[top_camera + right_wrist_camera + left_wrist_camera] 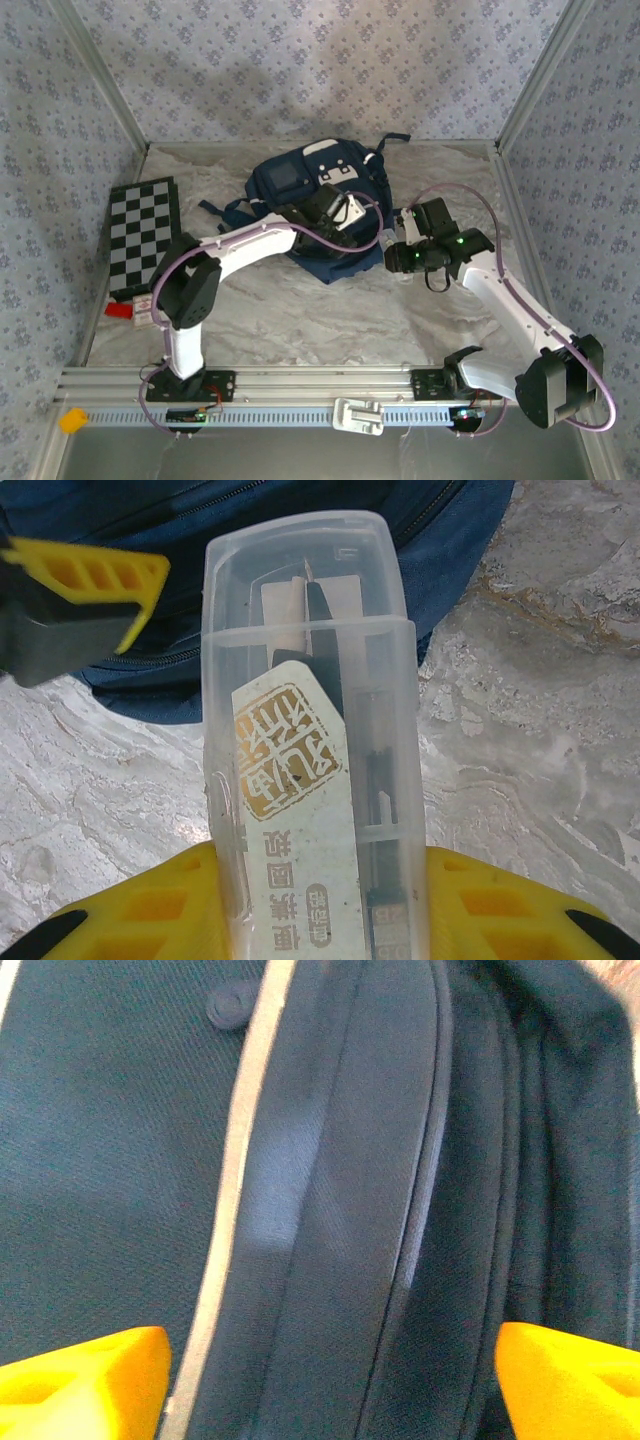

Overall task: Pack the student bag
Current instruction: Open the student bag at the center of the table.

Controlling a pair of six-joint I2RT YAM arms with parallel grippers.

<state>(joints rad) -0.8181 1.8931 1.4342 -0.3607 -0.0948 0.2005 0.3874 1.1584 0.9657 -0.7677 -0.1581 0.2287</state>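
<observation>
Where the marbled worktop (300,320) runs back to the patterned walls, the student bag (285,185) lies a little behind the middle. It is navy blue, its white patch (335,165) toward the rear and dark straps trailing off to its left.

The left arm (250,243) rises from its base and folds at the elbow. Its forearm reaches right and away, so the wrist hangs over the near right part of the bag. The right arm (505,300) swings out toward the right edge. Its forearm then runs back leftward and ends just beside the bag's near right corner.

A chequered board (143,235) lies flat by the left wall, apart from the bag.

The left claw (325,1390) points down at the bag's fabric. Its yellow fingers (80,1380) sit at either lower corner of the wrist view, spread wide with nothing gripped. A pale stripe (235,1210) runs beneath them.

The right claw (320,910) is clamped on a clear plastic case (305,680), one yellow finger pressed to each side of its near end. The case projects forward, its far end reaching the bag's blue edge. Inside it are a dark drawing instrument and a white label with a gold seal.

A small red item (118,310) lies at the board's near corner, and a yellow one (72,420) sits at the left end of the front rail.
</observation>
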